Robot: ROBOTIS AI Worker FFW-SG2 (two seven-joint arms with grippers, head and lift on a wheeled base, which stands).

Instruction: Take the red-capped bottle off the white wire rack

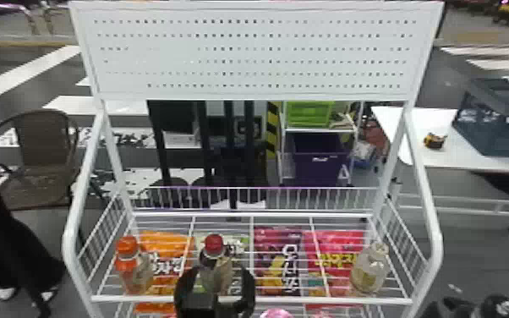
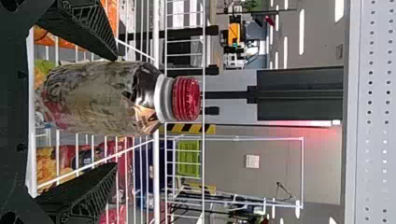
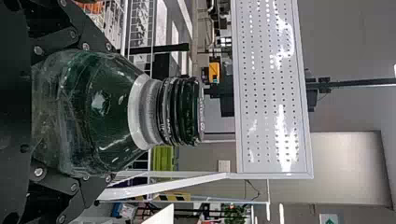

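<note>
The red-capped bottle (image 1: 215, 270) stands on the white wire rack (image 1: 249, 299), left of its middle. My left gripper (image 1: 214, 285) is at the near side of that bottle. In the left wrist view the left gripper (image 2: 115, 111) is open, one finger on either side of the red-capped bottle (image 2: 98, 98), with gaps between bottle and fingers. At the head view's lower right corner is my right gripper (image 1: 448, 308). In the right wrist view the right gripper (image 3: 105, 112) is shut on a green, dark-capped bottle (image 3: 100, 105).
On the same shelf, an orange-capped bottle (image 1: 133, 270) stands at the left and a clear bottle (image 1: 370, 270) at the right. Colourful snack packs (image 1: 277, 262) lie under the wires. Side rails (image 1: 433, 211) and a perforated back panel (image 1: 249, 55) frame the rack.
</note>
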